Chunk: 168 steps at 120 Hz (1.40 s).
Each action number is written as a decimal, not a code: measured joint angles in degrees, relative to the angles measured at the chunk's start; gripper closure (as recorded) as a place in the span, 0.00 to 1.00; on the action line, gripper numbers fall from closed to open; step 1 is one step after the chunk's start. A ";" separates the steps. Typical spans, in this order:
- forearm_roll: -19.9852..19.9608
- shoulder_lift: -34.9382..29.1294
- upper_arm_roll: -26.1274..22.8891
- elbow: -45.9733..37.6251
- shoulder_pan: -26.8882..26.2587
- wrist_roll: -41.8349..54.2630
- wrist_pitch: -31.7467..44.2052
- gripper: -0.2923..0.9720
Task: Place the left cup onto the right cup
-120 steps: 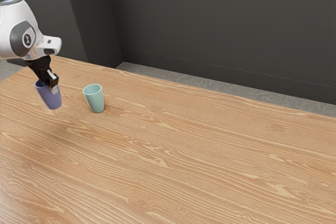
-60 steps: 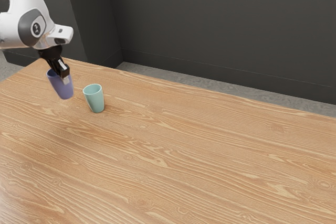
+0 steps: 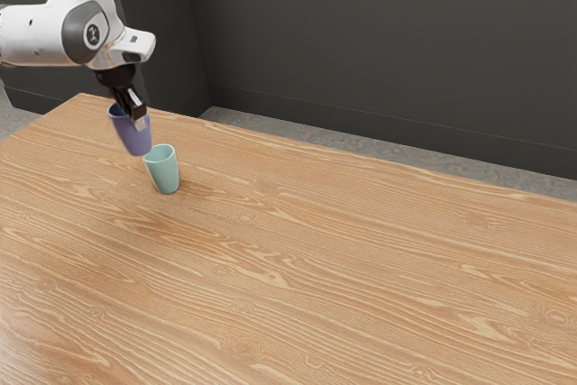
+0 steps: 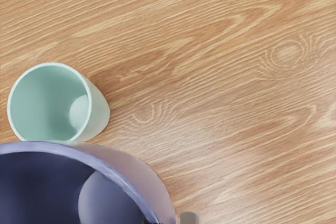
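Overall, the wooden table point(image 3: 361, 268) is carrying the whole scene, its bare grain spreading out beneath the gripper point(image 3: 137, 117) and well beyond it. The Franka arm point(image 3: 63, 29) is reaching in from the exterior view's upper left and is holding its hand high above the board, evidently so that its load is clearing both the tabletop and the standing cup.

The purple cup point(image 3: 132, 132), the task's left cup, is hanging directly under the gripper, off the table, mouth upward and slightly tilted. The black fingers are closing on its rim from two sides, one within the mouth and one against the outer wall. This pinch on the wall is leaving the base free to enter another vessel.

The teal cup point(image 3: 163, 169), the task's right cup, is standing upright on the table, mouth open, just below the gripper and a little to one side of it. In the wrist view its opening is lying beside the purple rim rather than under it, with the two outlines only overlapping at an edge. Whether the cups are touching cannot be told.

Judged from this, the carry is nearing its end. The hand is needing a short further shift to centre the load over the teal mouth, then a descent and release. A tilted base is risking a catch on the teal rim, which could tip that cup.
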 joint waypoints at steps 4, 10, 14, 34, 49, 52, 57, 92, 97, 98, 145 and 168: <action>-0.06 0.45 -0.01 0.49 0.00 0.03 -0.14 0.85; -0.13 1.10 -0.02 1.27 0.03 0.08 -0.32 0.85; -0.16 1.47 -0.02 1.67 0.04 0.11 -0.42 0.85; -0.24 4.04 -0.02 4.68 0.36 0.25 -0.96 0.85; -0.31 6.62 -0.21 7.98 0.43 0.35 -1.68 0.85; -0.32 7.11 -0.25 8.64 0.45 0.37 -1.80 0.85; -0.33 7.90 -0.31 9.74 0.47 0.39 -2.03 0.85; -1.01 11.93 -0.91 14.00 1.97 0.55 -2.99 0.85; -1.06 12.29 -0.99 14.32 2.45 0.57 -3.04 0.85; -1.07 12.35 -1.01 14.36 2.52 0.57 -3.05 0.85; -1.23 13.79 -1.59 15.90 5.41 0.71 -3.08 0.85; -1.20 15.60 -2.71 18.49 5.93 0.72 -3.21 0.85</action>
